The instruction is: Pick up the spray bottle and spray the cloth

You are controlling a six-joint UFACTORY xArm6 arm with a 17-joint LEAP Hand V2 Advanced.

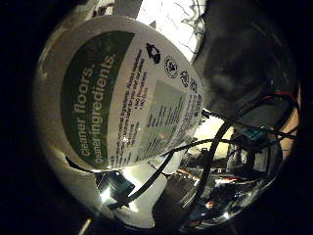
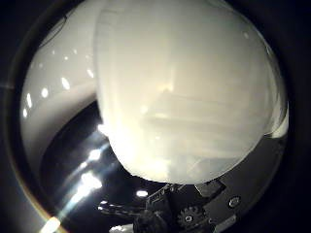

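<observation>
Right against palm, filling both views: spray bottle (image 1: 122, 93). Hand (image 2: 194, 213) shows only geared bits, lower frame; you cannot tell if fingers are closed. Looks like pick-up step. Cloth partly seen. Next you aim nozzle at cloth.

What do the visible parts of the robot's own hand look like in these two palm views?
Only a small part of the hand shows, in the thumb side view: dark black housing pieces, a small toothed gear and a round silver screw head. The little finger side view shows no clear part of the hand.
</observation>
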